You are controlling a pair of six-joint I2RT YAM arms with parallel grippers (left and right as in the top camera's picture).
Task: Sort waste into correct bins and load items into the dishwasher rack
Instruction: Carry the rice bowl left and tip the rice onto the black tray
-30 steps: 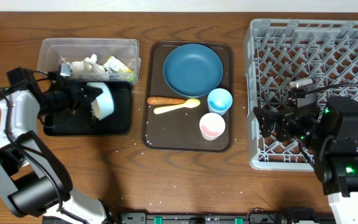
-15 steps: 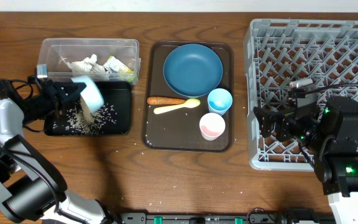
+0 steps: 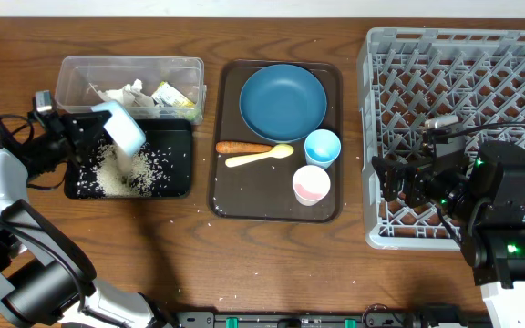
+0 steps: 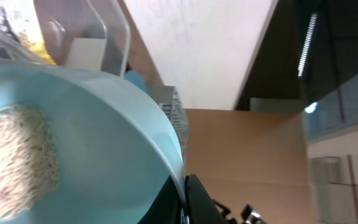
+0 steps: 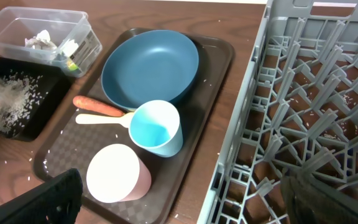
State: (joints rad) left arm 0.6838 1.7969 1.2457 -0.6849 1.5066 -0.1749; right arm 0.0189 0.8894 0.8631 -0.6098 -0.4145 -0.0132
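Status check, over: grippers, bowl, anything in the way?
Left gripper shut on bowl, tipped over black tray; rice piled there, some left in bowl. Right gripper open, empty, at rack edge. Carrot unsorted on brown tray; nothing blocking.

Left arm [image 3: 5,173]: stretched along the table's left edge, wrist rolled over.
Left claw [image 3: 87,135]: clamped on the tipped bowl [image 3: 122,135].
Right arm [image 3: 498,196]: folded, raised.
Right claw [image 3: 383,180]: jaws spread wide, holding nothing, pointing left.

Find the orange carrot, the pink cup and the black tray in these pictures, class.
orange carrot [image 3: 242,147]: overhead view, middle of its length.
pink cup [image 3: 311,185]: overhead view, centre of its open mouth.
black tray [image 3: 182,183]: overhead view, bare floor near its right corner.
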